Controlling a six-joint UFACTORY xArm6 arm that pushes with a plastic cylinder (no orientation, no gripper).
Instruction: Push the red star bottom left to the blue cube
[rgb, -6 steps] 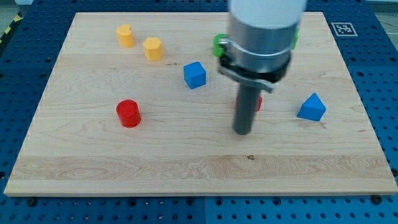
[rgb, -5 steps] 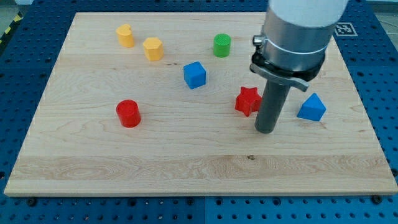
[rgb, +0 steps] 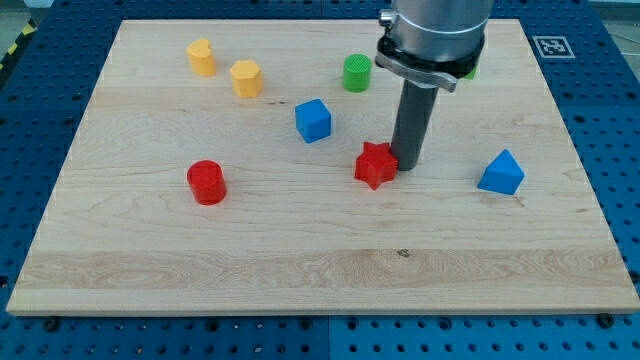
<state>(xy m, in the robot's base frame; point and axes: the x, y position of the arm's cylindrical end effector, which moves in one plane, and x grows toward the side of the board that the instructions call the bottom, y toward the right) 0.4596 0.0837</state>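
The red star lies on the wooden board near the middle, to the lower right of the blue cube. My tip stands right against the star's right side, touching it. The blue cube sits a short way up and left of the star.
A red cylinder is at the left. Two yellow blocks are at the upper left. A green cylinder is above the star. A blue triangular block is at the right. A green bit peeks from behind the arm.
My tip moved up and left from the star's lower right to its right side. The red star slid left and slightly down.
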